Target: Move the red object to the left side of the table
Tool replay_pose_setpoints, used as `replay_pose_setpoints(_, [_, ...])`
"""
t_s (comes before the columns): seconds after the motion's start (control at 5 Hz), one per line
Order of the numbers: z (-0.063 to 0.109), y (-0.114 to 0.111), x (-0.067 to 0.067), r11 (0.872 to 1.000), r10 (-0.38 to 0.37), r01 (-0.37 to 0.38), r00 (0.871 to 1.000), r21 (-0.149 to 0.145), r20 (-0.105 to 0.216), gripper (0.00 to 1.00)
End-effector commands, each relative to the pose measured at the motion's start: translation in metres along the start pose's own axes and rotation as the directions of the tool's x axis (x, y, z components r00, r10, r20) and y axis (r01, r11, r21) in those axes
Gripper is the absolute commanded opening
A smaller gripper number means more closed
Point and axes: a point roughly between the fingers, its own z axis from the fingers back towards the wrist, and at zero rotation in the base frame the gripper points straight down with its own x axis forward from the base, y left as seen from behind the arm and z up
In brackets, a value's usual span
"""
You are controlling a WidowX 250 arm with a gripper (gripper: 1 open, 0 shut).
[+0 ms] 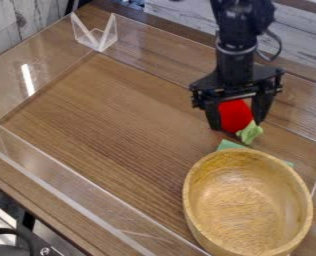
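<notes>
The red object (237,115), a small round toy fruit with a light-green leafy bit (252,132) at its lower right, sits on the brown wood-grain table (107,120) at the right side. My gripper (236,110) hangs over it pointing down, open, with one black finger (209,108) to the fruit's left and the other finger (262,103) to its right. The fruit's top is partly hidden by the black gripper body. I cannot tell whether the fingers touch the fruit.
A round light wooden bowl (248,207) stands at the front right, with a flat green cloth piece (232,147) peeking out behind it. Low clear acrylic walls (34,70) edge the tabletop. A small clear stand (94,33) is at the back left.
</notes>
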Motion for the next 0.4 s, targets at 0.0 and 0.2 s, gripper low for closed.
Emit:
replay_pose_setpoints(0.0, [0.013, -0.002, 0.024, 0.997, 0.058, -0.056, 0.997, -0.043, 0.053, 1.00])
replay_pose_setpoints(0.2, [0.019, 0.000, 0.039, 0.995, 0.088, -0.084, 0.993, -0.050, 0.078, 1.00])
